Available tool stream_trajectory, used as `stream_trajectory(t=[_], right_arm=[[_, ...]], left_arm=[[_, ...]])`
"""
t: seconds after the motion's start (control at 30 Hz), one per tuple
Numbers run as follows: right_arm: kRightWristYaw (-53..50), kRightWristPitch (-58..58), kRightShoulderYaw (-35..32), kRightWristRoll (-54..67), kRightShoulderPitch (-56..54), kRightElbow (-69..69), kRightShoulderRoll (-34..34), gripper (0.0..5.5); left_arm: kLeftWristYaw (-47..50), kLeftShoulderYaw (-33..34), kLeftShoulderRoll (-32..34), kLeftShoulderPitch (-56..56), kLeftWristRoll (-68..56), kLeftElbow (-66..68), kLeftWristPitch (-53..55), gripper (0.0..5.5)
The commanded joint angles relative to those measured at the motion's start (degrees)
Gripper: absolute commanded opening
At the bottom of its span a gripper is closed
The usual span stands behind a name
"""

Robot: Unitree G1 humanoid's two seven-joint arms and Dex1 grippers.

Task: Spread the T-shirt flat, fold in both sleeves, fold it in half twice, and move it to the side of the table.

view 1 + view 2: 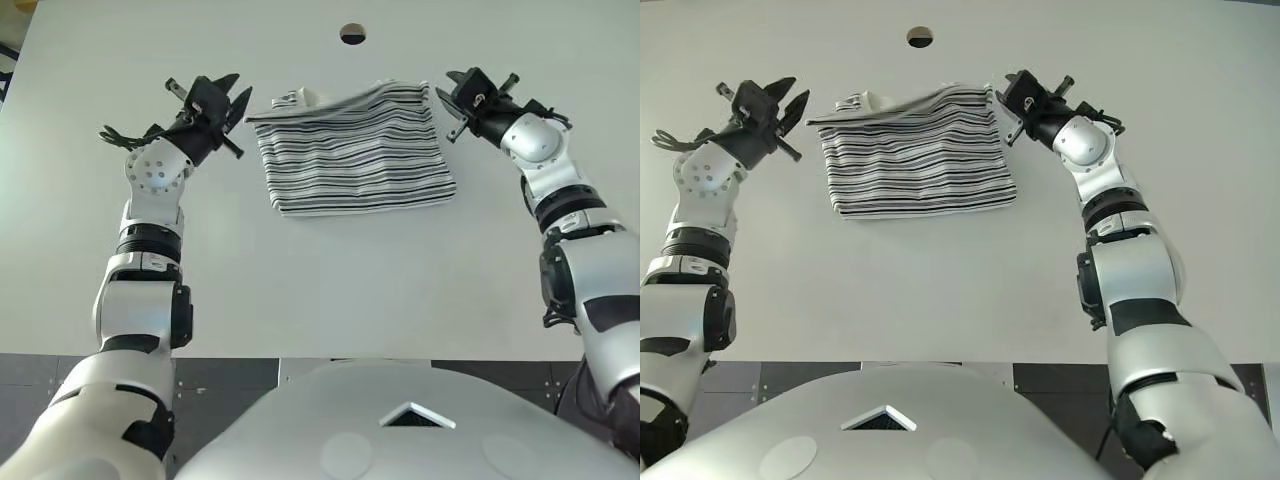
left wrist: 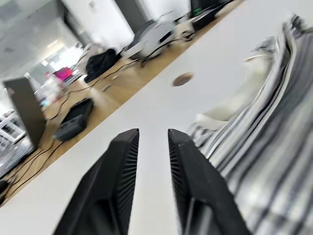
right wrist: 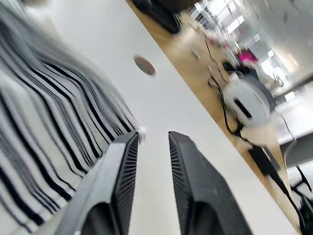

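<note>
The black-and-white striped T-shirt [image 1: 350, 150] lies folded into a rough rectangle at the far middle of the white table [image 1: 320, 280], its far edge slightly lifted and rumpled. My left gripper [image 1: 238, 95] hovers just off the shirt's far left corner, open, with nothing between its fingers [image 2: 122, 171]. My right gripper [image 1: 447, 112] hangs off the far right corner, also open and empty. In the left wrist view the shirt [image 2: 264, 122] lies beside that gripper [image 2: 153, 131]. The right wrist view has striped cloth [image 3: 49, 107] next to the other gripper [image 3: 154, 133].
A round cable hole [image 1: 352, 33] sits in the table beyond the shirt. Bare table stretches on both sides and toward the near edge [image 1: 320, 355]. Past the table's far side are wooden desks with cables and equipment [image 2: 146, 39].
</note>
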Motion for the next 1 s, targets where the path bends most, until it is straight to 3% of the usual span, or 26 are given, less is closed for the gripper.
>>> stream_trajectory(t=[0.03,0.1,0.17,0.27,0.4,0.53,0.6,0.7,0.77,0.87,1.0], right_arm=[[-6.5,9.4,-3.7,1.7,-3.1,1.7,0.7,1.76],[-8.7,9.0,-3.9,1.1,-3.0,0.8,0.6,1.76],[-8.5,1.5,-0.7,-2.2,-1.7,-2.1,0.3,1.76],[-8.2,-10.2,8.2,-11.6,0.4,-7.0,-1.8,1.76],[-9.8,-10.4,14.9,-19.7,-0.6,-6.9,-3.5,1.76],[3.2,-11.1,17.0,-18.5,0.2,-6.0,-3.2,1.76],[21.7,-11.1,18.4,-13.4,3.1,-9.8,-4.2,1.76],[47.0,-5.0,21.6,-1.5,10.2,-26.2,-8.7,1.76],[57.3,3.0,24.9,5.6,14.8,-42.5,-13.6,1.76],[62.7,11.8,27.6,13.8,19.6,-60.4,-16.0,1.76],[61.0,17.7,27.5,17.1,22.0,-67.8,-12.7,1.76]], left_arm=[[7.1,3.0,1.8,-3.8,0.1,4.2,2.2,1.19],[7.0,3.9,1.6,-2.9,-0.8,2.2,-0.6,1.19],[1.1,2.4,0.0,2.0,-3.7,-6.5,-5.9,1.19],[-9.7,-7.2,-0.1,15.3,-4.8,-26.9,-11.3,1.19],[-9.4,-15.2,5.0,23.4,14.4,-36.1,-13.1,1.19],[1.4,-21.9,11.0,19.9,39.7,-32.1,-12.1,1.19],[12.2,-28.1,14.1,12.8,55.0,-28.1,-9.2,1.19],[26.0,-38.2,15.3,2.6,72.1,-22.3,-5.2,1.19],[33.1,-45.0,15.1,-4.3,81.3,-17.9,-2.4,1.19],[39.7,-49.7,14.4,-13.4,87.0,-13.2,-1.5,1.19],[47.6,-53.6,12.8,-17.6,89.4,-10.1,-0.3,1.19]])
